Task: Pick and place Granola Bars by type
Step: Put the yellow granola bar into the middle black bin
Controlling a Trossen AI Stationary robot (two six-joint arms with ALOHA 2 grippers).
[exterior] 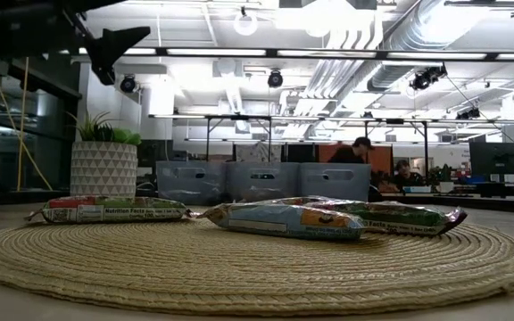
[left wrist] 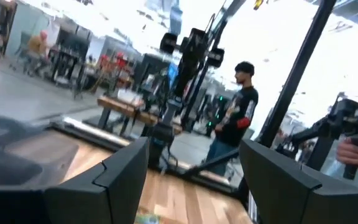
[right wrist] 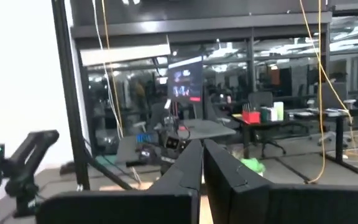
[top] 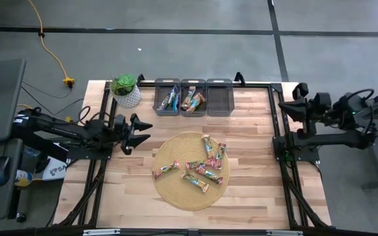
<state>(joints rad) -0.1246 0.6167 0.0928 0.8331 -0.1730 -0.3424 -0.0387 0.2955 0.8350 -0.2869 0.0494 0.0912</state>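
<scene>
A: Where is the left gripper (top: 144,130)?
B: Over the table's left side, beside the round woven mat (top: 169,190), fingers spread wide, holding nothing.

A: And the Granola Bars (top: 204,172)?
B: About six lie scattered on the mat. More sit in the left bin (top: 167,97) and the middle bin (top: 193,97) at the far edge.

A: Any writing?
B: In the low view, one wrapper (exterior: 105,209) reads "Nutrition Facts"; the rest is too small to read.

A: The right gripper (top: 283,109)?
B: At the table's right edge, fingers nearly closed, empty.
</scene>
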